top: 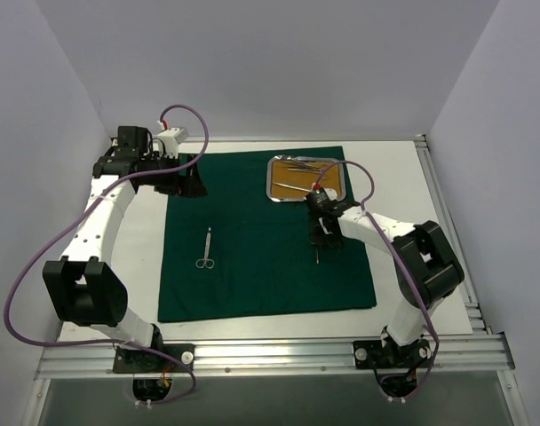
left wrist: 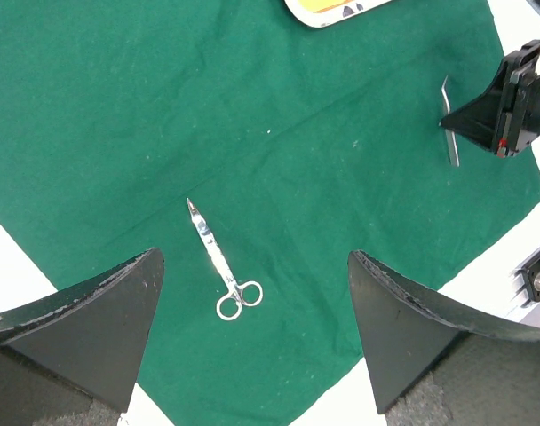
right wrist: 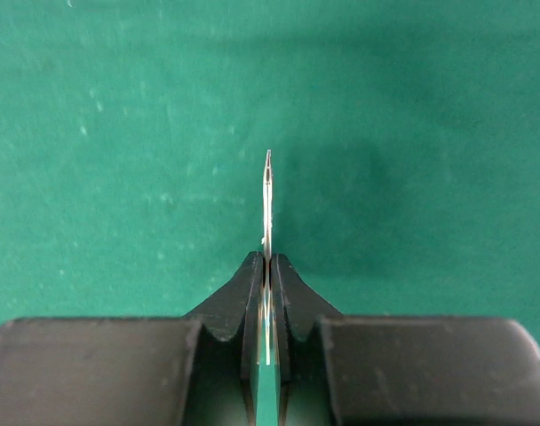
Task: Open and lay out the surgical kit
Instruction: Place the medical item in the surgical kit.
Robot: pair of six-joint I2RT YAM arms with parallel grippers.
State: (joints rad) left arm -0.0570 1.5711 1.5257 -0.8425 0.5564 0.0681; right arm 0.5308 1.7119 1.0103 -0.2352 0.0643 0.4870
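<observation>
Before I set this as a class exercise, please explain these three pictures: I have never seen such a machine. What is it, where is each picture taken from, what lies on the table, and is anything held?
These are two robot arms, left and right, bolted to the near edge of a table, each ending in a two-finger gripper. One picture looks down from above; the other two come from a camera on each wrist. A dark green cloth lies spread on the table. On it are a pair of scissors and, near its far edge, a steel tray holding more slim instruments. The left gripper is wide open and empty. The right gripper is shut on a slim metal instrument.
</observation>
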